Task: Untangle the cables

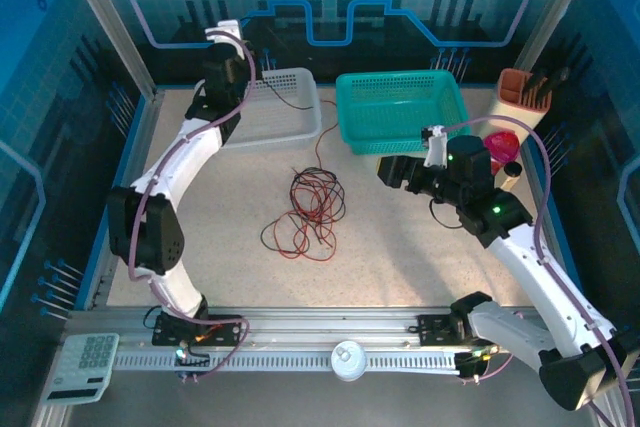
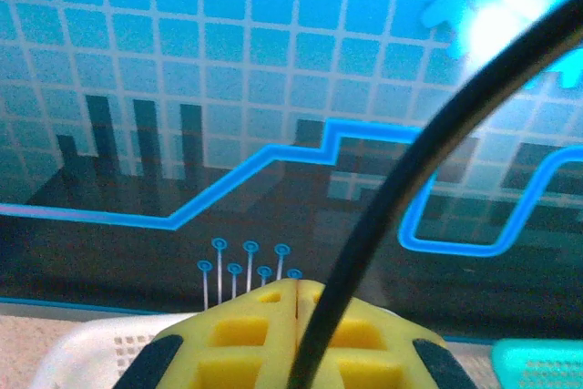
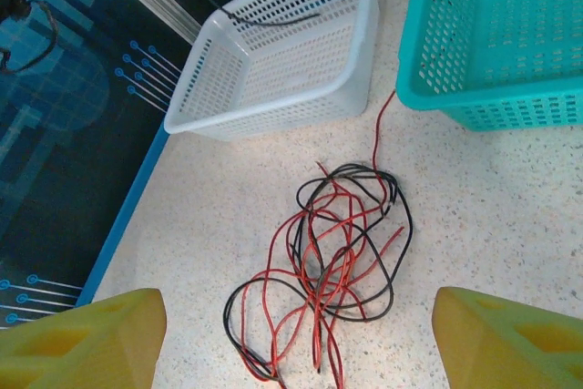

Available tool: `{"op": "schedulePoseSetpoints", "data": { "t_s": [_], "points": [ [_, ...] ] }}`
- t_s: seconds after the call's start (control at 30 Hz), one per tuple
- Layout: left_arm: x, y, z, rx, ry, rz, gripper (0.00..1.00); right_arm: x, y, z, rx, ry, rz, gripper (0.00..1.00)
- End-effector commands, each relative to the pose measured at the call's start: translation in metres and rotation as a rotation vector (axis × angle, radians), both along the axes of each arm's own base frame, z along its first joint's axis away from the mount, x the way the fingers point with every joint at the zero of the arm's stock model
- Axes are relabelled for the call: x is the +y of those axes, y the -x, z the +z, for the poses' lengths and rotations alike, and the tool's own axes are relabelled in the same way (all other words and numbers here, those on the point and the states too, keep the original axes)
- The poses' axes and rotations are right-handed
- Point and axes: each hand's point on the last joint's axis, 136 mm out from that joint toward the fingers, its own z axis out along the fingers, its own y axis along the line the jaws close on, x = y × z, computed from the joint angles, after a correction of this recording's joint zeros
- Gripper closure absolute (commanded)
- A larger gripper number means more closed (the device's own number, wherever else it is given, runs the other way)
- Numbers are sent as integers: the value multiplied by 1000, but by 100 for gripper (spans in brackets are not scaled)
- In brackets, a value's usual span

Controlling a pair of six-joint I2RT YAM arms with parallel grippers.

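On the left, the left gripper (image 2: 296, 293) is raised at the far left of the table (image 1: 400, 257), just beside the far left corner of a white basket (image 1: 300, 125). In its wrist view we see its yellow fingers (image 2: 246, 330) pressed together, clamped on a black cable (image 2: 410, 189) that rises from between them and curves up to the right. From above, we see a thin black strand trail from this gripper down into the white basket.

At the middle of the table lie the cables (image 1: 312, 212), well apart from the left gripper and in front of the white basket. They look like very thin red and black wires, heaped in loose overlapping loops and curls. The pile is denser at the far end and opens into wider loops on the near side. One red strand runs from the pile toward the gap between the white basket and a teal basket (image 1: 400, 112).

On the right, the right gripper (image 3: 291, 343) hovers near the pile, to its right and in front of the teal basket. Its jaws stand wide apart and hold nothing. In its wrist view, the cables lie on the table between the two yellow fingertips, without touching them.
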Motion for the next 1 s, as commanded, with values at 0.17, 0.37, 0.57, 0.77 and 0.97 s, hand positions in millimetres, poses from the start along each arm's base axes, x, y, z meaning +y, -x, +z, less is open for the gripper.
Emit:
{"op": "schedulePoseSetpoints", "data": {
  "t_s": [0.17,0.37,0.57,0.77,0.97],
  "points": [
    [16,-50,-55,83,-65,50,100,3,-4,-19,32,12,15,22],
    [10,-69,-108,240,-108,21,100,4,-5,-22,34,20,16,22],
    [11,-61,-143,349,-128,19,96,5,-5,-20,25,11,17,22],
    [23,-50,-178,506,-184,62,96,7,-4,-12,5,-5,25,22],
    [32,-37,-201,632,-193,108,96,11,-3,-8,-11,-13,29,22]
  ]
}}
